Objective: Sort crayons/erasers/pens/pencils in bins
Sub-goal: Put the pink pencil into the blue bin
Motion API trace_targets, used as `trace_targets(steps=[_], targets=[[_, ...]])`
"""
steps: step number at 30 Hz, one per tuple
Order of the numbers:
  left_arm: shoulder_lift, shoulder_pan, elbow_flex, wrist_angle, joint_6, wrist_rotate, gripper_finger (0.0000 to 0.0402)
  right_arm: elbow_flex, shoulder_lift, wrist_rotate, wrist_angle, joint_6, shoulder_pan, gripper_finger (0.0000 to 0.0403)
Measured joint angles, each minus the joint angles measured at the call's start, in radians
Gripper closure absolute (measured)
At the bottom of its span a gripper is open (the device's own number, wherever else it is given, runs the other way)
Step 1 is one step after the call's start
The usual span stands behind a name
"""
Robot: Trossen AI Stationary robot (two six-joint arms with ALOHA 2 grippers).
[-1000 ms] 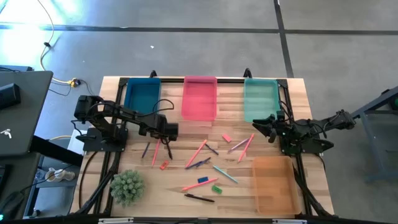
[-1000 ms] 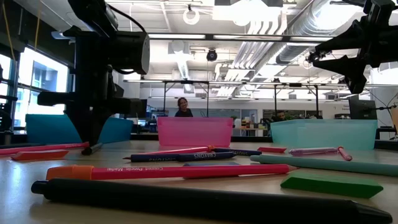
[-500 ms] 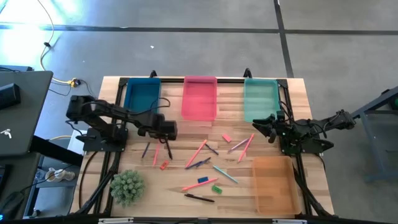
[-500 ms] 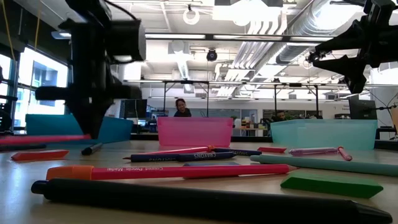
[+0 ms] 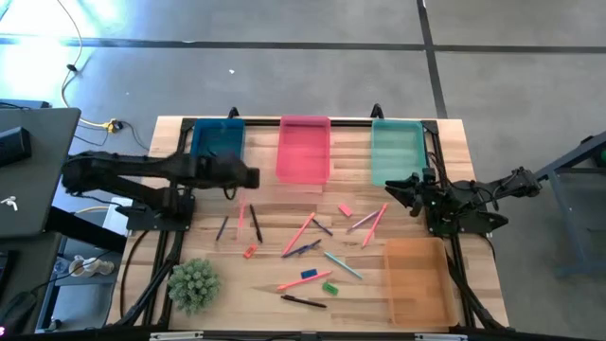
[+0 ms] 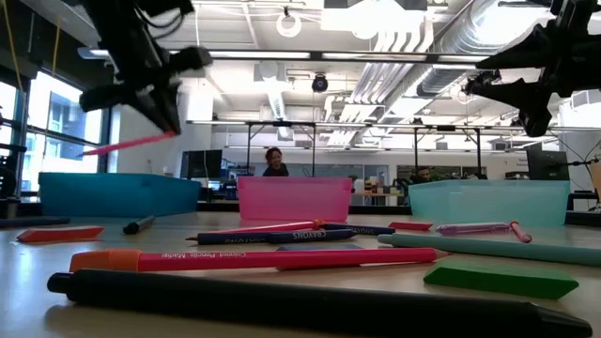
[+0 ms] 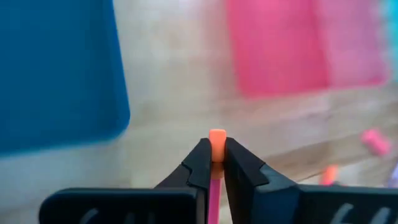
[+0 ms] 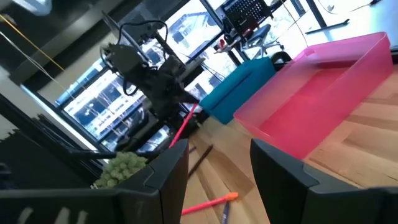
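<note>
My left gripper [image 5: 252, 178] hangs above the table just near the dark blue bin [image 5: 217, 142], shut on a thin pink stick [image 6: 127, 144]. The pink bin [image 5: 304, 149] and teal bin [image 5: 395, 150] stand along the far edge, and the orange bin [image 5: 415, 279] at the near right. Erasers lie flat among the sticks: pink [image 5: 345, 209], orange [image 5: 250, 251], blue [image 5: 309, 275], green [image 5: 329, 287]. My right gripper [image 5: 388, 188] waits open in the air near the teal bin, holding nothing. My left gripper pinches the pink stick between its two fingers close to one end, whose orange tip [image 7: 216, 135] pokes out just past the fingertips. The fingers slant down from the table's left. The stick is lifted clear and slants down below them [image 6: 103, 148].
Several pens, pencils and crayons lie scattered mid-table [image 5: 312, 242], with a black pen [image 5: 303, 301] near the front. A green plant [image 5: 194, 284] stands at the near left. A person [image 6: 275, 161] shows far behind the table.
My left gripper has risen and drawn back toward the table's far left, toward the blue bin, tipping less steeply down. The pink stick, which lay on the table, has gone up with it and now hangs clear and slanted.
</note>
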Motion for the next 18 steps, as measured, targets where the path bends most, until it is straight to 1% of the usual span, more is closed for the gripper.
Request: trace_targets(steps=[4, 7, 10, 13, 18], targets=[[-0.105, 0.086, 0.001, 0.026, 0.120, -0.074, 0.0387, 0.000, 0.000, 0.012, 0.039, 0.061, 0.000, 0.0238], [-0.164, 0.174, 0.001, 0.053, 0.224, -0.084, 0.0387, 0.000, 0.000, 0.012, 0.061, 0.067, 0.000, 0.0238], [-0.205, 0.267, 0.001, 0.119, 0.346, -0.062, 0.0387, 0.000, 0.000, 0.035, 0.082, 0.067, 0.000, 0.0238], [-0.225, 0.363, 0.002, 0.173, 0.462, -0.033, 0.0387, 0.000, 0.000, 0.083, 0.114, 0.064, 0.000, 0.0238], [-0.225, 0.521, 0.002, 0.199, 0.593, 0.040, 0.0387, 0.000, 0.000, 0.136, 0.153, 0.057, 0.000, 0.0238]])
